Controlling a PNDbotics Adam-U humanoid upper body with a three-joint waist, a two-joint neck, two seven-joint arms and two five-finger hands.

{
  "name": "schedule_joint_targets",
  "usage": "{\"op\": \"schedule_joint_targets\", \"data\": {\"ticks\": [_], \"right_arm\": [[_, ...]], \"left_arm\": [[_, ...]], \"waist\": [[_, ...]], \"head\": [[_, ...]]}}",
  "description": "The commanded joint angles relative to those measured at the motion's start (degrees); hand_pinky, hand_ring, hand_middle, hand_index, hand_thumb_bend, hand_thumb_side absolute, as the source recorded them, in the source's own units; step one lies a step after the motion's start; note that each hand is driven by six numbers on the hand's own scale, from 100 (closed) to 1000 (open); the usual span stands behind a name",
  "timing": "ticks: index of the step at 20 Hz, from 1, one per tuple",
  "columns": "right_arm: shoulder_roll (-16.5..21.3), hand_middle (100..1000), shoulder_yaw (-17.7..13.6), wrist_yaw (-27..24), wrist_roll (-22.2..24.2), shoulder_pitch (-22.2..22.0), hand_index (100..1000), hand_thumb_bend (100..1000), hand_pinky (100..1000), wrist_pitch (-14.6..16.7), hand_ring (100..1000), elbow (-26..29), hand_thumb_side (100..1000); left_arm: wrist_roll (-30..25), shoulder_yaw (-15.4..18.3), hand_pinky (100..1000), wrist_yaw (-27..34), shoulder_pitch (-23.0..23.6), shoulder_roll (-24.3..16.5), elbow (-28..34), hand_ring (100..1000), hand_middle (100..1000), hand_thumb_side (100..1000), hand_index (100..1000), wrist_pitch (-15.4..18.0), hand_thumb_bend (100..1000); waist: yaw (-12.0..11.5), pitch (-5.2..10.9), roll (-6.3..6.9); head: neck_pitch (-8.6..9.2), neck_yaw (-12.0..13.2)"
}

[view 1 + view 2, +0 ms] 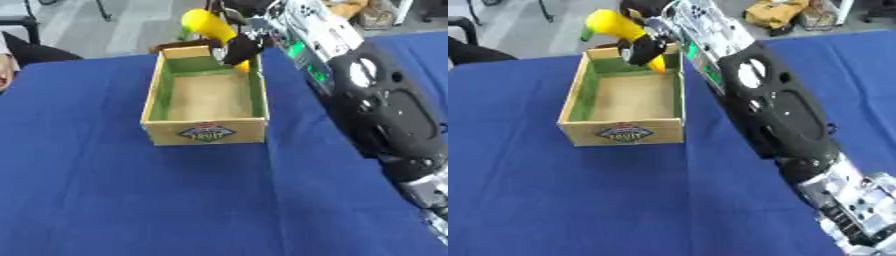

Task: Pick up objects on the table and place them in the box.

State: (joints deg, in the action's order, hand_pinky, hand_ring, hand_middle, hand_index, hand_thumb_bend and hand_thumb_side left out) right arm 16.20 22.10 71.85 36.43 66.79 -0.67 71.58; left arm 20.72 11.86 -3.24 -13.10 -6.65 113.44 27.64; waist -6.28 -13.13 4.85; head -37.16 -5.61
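We see our right arm (pixel 772 110) reaching in from the lower right and stretching diagonally across the blue table (pixel 105 190) toward the far side; it is black along the forearm with silver and white parts nearer the wrist and the lower edge of the view; our right hand (pixel 645 47) is over the far end of the wooden box (pixel 206 100), its dark fingers curled round a yellow object (pixel 208 24); that object is long and rounded, with a small green tip at its upper left end, and it may be a toy banana or corn cob, though the blur keeps us from saying which; it is tilted, the upper end up and to the left, the lower end showing as a yellow stub below the fingers, just above the far right corner of the box; we cannot tell whether that lower end touches the box wall; the object is held in the air above the back rim, not lying inside; the box itself sits on the cloth toward the far middle of the table, open at the top, with green inner walls, a pale bare floor and a dark label (pixel 626 133) on its near face; nothing rests on its floor as far as we can see.
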Motion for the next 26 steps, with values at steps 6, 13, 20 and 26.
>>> {"op": "schedule_joint_targets", "data": {"ticks": [6, 13, 20, 26], "right_arm": [[-1.5, 623, 1.0, -0.1, -0.7, 0.3, 654, 100, 614, -1.5, 792, -5.5, 590], [-3.1, 626, 1.2, -0.7, -2.5, 0.1, 660, 100, 614, -2.3, 801, -9.7, 570], [-5.7, 683, 0.7, -0.8, -4.9, -0.2, 714, 100, 655, -3.1, 841, -16.8, 534], [-6.3, 762, 0.1, -1.0, -6.2, -0.3, 810, 100, 735, -2.7, 902, -19.3, 497]], "left_arm": [[-0.4, -0.1, 341, 0.3, -0.4, -0.6, 1.2, 683, 715, 833, 754, 0.0, 100], [-0.5, -0.2, 340, 0.3, -0.4, -0.3, 1.2, 684, 716, 832, 754, 0.0, 100], [-0.7, -0.3, 338, 0.4, -0.4, -0.2, 1.2, 684, 716, 831, 754, 0.0, 100], [-0.8, -0.2, 337, 0.4, -0.4, -0.1, 1.2, 685, 717, 829, 754, -0.1, 100]], "waist": [[-0.2, 0.54, 0.34], [-0.3, 0.33, 0.46], [-0.6, 0.27, 0.63], [-0.6, 0.16, 0.64]], "head": [[0.81, -0.2], [0.82, -0.4], [1.02, -0.7], [0.94, -0.6]]}}
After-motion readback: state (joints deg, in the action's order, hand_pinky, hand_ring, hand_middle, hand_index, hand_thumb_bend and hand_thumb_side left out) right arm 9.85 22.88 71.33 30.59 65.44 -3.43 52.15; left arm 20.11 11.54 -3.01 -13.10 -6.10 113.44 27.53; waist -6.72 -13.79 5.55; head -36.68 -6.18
